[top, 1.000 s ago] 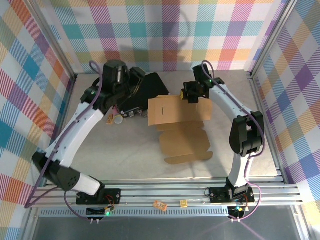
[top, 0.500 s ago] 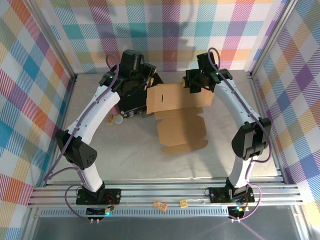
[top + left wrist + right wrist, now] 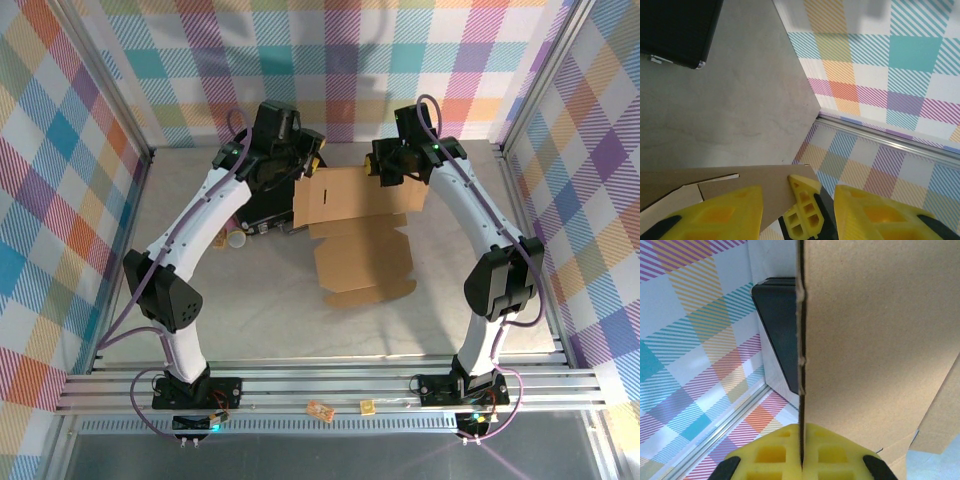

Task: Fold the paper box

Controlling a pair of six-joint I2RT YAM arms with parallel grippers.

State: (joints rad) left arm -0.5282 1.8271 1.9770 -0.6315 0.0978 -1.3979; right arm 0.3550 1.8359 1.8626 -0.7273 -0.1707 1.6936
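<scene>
- Paper box: it lies on the table at mid-depth, right of centre, between the 2 arms. Judged progress: early.
  - Done: 1 large far panel is raised off the table and stands tilted, facing up.
  - Left: the near part lies flat with its flaps and tabs spread out. No side wall is erected, no tab is tucked and no closed shape exists yet.
  - Contents: nothing lies on or in the sheet. It does not yet form a cavity.
- Black case: it lies just left of the raised panel, partly under the left arm. It appears closed. Its contents cannot be told.
- Right gripper: it is at the far right edge of the raised panel. In the right wrist view the fingers are pressed together on the cardboard edge, with the sheet running between them. This grip holds the panel up.
- Left gripper: it is at the far left corner of the raised panel. In the left wrist view the fingers stand apart and the panel corner reaches into the gap. No clamping is visible.
- Small white round item: it lies on the table left of the case. It is too small to tell whether it holds anything.
</scene>
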